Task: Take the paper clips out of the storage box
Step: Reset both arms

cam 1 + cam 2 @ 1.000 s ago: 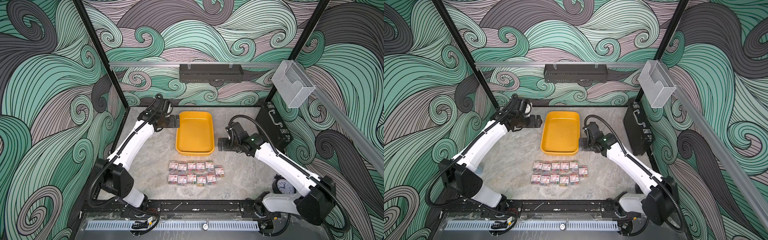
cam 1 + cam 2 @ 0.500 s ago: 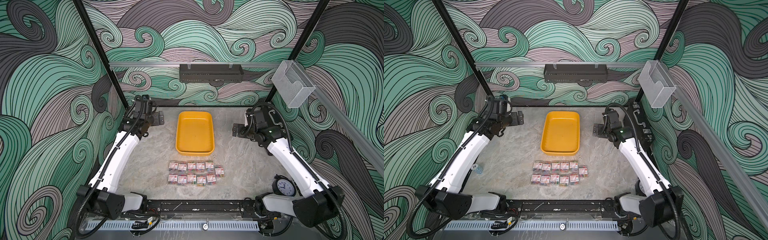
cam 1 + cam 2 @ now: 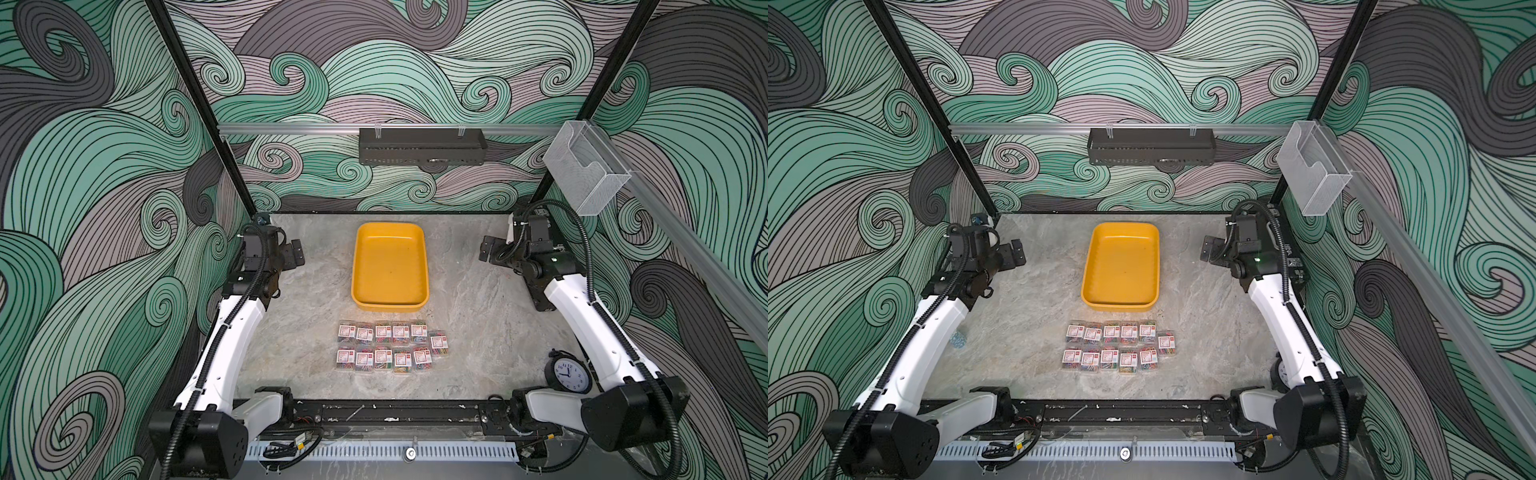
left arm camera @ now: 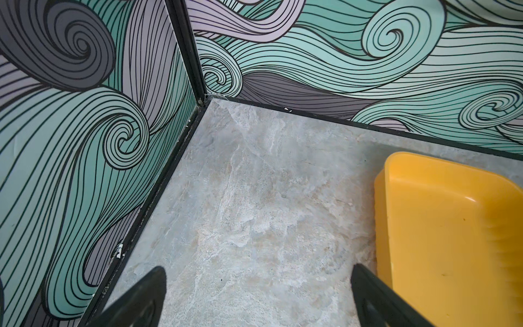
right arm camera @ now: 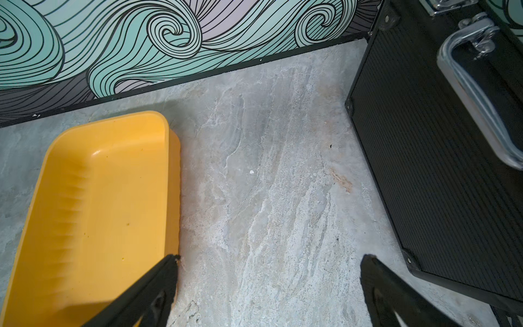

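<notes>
The yellow storage box point(image 3: 388, 266) sits empty mid-way across the table point(image 3: 478, 324). It's shallow with rounded corners, long axis running front to back. The paper clips point(image 3: 390, 345), clear little labelled boxes, lie in two side-to-side rows just in front of it. The left gripper point(image 3: 297, 252) and right gripper point(image 3: 485, 248) both gape, holding nothing.

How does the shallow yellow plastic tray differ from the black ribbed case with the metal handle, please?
The shallow yellow plastic tray is smooth, open-topped and empty; the black ribbed case with the metal handle looks shut. The tray lies flat mid-table; the case stands on edge by the wall on the robot's right. Both are rectangular and rest on the marble-patterned table.
</notes>
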`<state>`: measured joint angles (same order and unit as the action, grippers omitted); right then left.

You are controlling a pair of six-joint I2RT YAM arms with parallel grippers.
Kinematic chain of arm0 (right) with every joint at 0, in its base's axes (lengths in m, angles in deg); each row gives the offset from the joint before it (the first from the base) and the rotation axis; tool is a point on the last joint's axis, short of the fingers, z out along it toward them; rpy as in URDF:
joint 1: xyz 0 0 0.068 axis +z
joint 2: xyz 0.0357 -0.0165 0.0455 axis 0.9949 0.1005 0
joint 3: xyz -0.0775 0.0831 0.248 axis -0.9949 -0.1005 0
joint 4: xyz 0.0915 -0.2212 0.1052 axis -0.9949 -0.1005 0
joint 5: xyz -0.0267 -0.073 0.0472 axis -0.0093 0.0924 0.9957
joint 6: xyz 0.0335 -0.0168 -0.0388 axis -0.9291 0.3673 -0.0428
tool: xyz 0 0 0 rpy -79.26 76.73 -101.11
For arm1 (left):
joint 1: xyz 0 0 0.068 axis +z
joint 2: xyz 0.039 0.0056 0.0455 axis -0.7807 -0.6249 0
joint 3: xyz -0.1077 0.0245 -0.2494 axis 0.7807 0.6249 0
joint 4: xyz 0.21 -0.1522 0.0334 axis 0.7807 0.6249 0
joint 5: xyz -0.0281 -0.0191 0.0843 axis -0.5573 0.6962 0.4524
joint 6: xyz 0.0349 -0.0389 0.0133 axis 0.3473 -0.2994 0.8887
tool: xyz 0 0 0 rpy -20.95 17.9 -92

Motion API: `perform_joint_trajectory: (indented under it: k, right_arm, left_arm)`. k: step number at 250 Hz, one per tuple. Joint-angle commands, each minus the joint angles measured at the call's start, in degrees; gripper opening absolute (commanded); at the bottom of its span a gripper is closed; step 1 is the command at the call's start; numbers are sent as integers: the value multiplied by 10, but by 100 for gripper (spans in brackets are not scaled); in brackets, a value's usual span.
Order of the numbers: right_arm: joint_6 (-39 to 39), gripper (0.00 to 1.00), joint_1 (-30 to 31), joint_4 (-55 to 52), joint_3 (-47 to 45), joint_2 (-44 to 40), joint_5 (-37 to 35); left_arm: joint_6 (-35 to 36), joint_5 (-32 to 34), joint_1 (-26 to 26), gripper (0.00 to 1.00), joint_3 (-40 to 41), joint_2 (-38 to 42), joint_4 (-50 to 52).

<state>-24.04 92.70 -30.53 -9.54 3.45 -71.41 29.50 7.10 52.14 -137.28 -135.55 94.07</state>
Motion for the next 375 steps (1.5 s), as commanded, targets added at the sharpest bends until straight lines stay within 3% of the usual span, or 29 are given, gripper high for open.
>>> perform_joint_trajectory:
  k: [1,79,177,221,240,255,269,284,297,304,311,318,331,350,359,370,375]
  right_arm:
    - [14,100,-13,5,-17,-8,-17]
    - [10,100,-60,13,-49,-15,24]
    - [36,100,-74,60,-85,-21,48]
    - [47,100,-75,94,-109,-35,35]
    - [52,100,-76,99,-115,-39,28]
    - [54,100,-76,102,-120,-42,21]
    - [56,100,-77,107,-127,-46,16]
    - [55,100,-77,116,-136,-50,16]
    - [54,100,-77,122,-142,-53,16]
    - [53,100,-76,125,-145,-56,16]
    - [52,100,-77,128,-147,-57,17]
    - [51,100,-78,129,-150,-59,17]
    - [51,100,-78,134,-154,-62,18]
    - [56,100,-82,140,-162,-67,21]
    - [59,100,-79,146,-167,-71,22]
    - [61,100,-79,153,-177,-77,22]
    - [63,100,-79,153,-181,-80,22]
  left_arm:
    - [1,-60,44,99,18,-14,-50]
    - [-39,-124,121,99,97,-111,-166]
    - [-28,-165,122,99,285,-122,-464]
    - [16,-253,121,99,302,-185,-553]
    - [68,-336,111,99,280,-222,-550]
    - [84,-300,88,99,245,-233,-493]
    - [86,-286,83,99,238,-237,-484]
    - [87,-229,64,99,262,-224,-513]
    - [76,-179,53,99,331,-219,-628]
    - [76,-172,53,99,372,-241,-744]
    - [77,-172,53,99,383,-258,-791]
    - [80,-179,53,99,367,-256,-749]
    - [73,-180,53,99,309,-217,-569]
    - [83,-181,52,99,358,-254,-732]
    - [84,-182,53,99,351,-246,-705]
    - [74,-176,52,99,315,-217,-584]
    - [74,-168,49,99,320,-223,-608]
